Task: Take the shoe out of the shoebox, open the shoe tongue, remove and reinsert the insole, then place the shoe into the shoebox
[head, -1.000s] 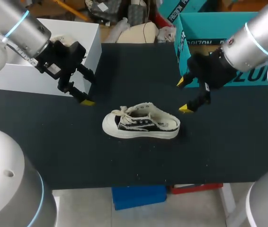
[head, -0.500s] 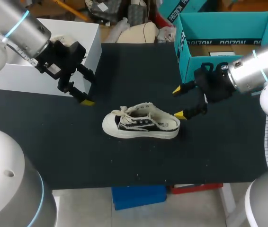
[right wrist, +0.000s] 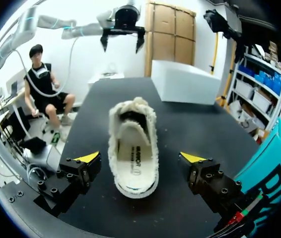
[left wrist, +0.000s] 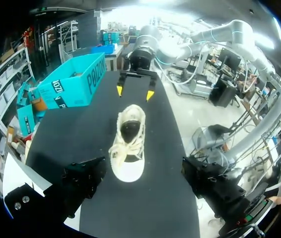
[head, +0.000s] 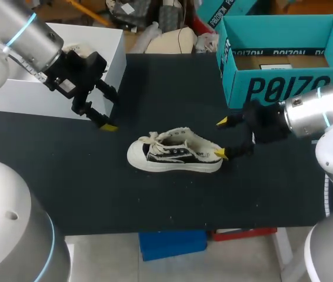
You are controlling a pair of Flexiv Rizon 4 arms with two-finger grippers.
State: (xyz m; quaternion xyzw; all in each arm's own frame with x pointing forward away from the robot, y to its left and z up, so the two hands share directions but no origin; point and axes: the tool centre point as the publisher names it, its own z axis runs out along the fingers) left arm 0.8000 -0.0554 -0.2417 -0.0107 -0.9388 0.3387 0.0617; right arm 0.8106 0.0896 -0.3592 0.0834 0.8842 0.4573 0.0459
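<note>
Frayed canvas shoe (head: 175,154), smooth rubber sole, on matte black table (head: 155,200); right gripper (head: 220,138) spread wide above and behind its heel, left gripper (head: 110,111) also apart.

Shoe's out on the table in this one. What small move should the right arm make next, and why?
Probably lower the right pincer around the heel of the shoe. Its open fingers do not yet stand either side of the heel, and the shoe lies loose on the table. A held heel should steady it for opening the tongue. The left pincer hangs open, off by the white box.
</note>
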